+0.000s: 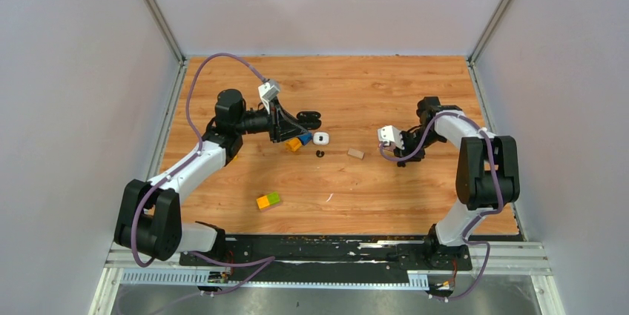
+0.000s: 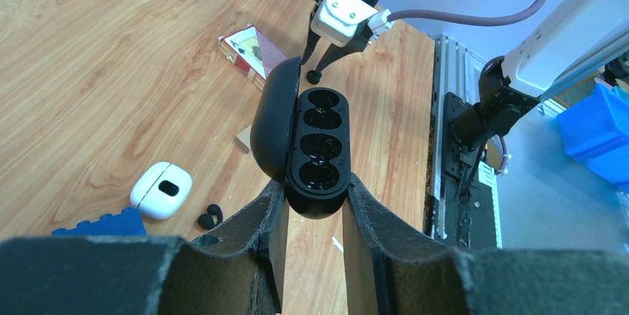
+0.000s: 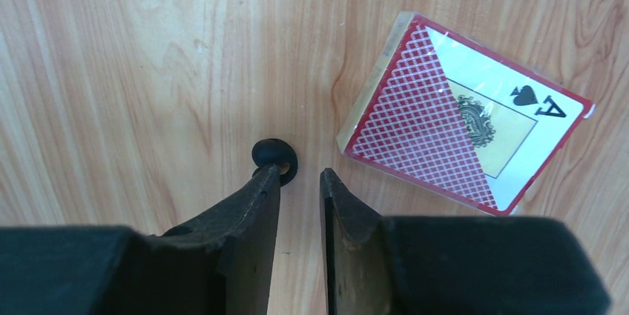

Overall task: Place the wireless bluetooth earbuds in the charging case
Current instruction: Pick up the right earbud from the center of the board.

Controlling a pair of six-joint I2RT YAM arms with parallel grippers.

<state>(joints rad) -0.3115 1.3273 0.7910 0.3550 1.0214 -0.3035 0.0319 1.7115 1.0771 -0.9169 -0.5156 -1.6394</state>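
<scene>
A letter "A" beside a black spade sign on the playing-card pack [image 3: 463, 118]

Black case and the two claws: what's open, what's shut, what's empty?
black charging case: lid open, both sockets empty
left gripper: shut on the black charging case
right gripper: slightly open, gripping nothing
black earbud: loose beside right gripper, not in the case
</scene>
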